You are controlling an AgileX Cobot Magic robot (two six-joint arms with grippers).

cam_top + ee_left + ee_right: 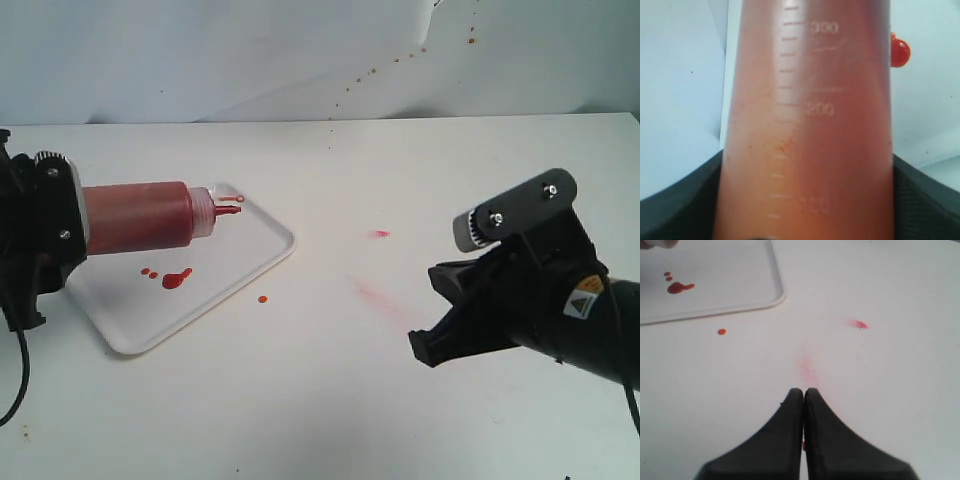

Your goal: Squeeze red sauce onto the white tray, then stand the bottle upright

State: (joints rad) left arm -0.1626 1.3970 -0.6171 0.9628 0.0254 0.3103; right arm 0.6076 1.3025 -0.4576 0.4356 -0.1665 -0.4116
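white table fills the view, matte and pale. on it, over to the left, the white tray lies flat, set at an angle. just off the tray's near rim, one round drop of red sauce sits on the tabletop. mid-table there's a small pinkish smear, with a fainter pink streak nearby.

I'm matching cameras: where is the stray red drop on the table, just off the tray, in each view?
Exterior: stray drop left of centre, beside the white tray.
Left wrist: not seen; the bottle fills it.
Right wrist: drop just outside the tray rim, ahead of the right claw.
Shared landmark: tray's rounded corner.
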